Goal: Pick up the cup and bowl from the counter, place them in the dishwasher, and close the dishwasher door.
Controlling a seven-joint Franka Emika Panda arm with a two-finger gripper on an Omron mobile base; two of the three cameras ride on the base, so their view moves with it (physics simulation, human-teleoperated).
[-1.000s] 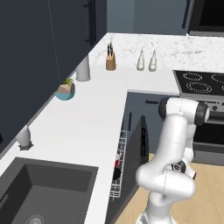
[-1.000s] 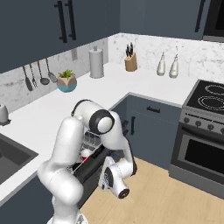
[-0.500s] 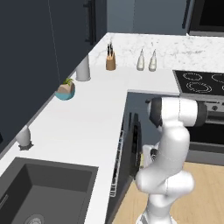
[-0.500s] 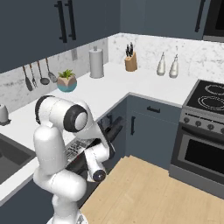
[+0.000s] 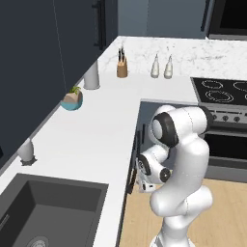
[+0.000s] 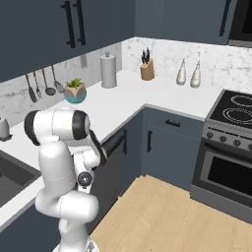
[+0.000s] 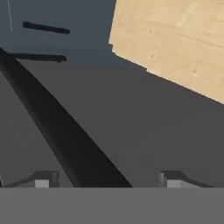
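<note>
The dishwasher door [image 6: 110, 171] stands nearly upright under the white counter [image 5: 91, 140], with a thin gap along its edge [image 5: 136, 155]. In the hand view its black bar handle [image 7: 65, 135] runs diagonally across the dark panel [image 7: 148, 122] and passes between my fingertips [image 7: 42, 180]. My gripper [image 7: 107, 180] is open and straddles that handle without clamping it; in the left base view the gripper [image 5: 141, 182] sits against the door. The red cup and the black bowl are hidden.
The oven with its cooktop [image 6: 230, 162] stands to the right of the corner cabinets. A planter [image 5: 71, 100], a white cylinder [image 5: 91, 76] and a knife block [image 5: 122, 69] sit along the counter's back. A sink [image 5: 43, 207] lies near left. Wood floor [image 6: 162, 211] is open.
The door has swung up from wide open to almost shut, and the wire rack has gone out of sight. My arm has followed it in towards the counter.
</note>
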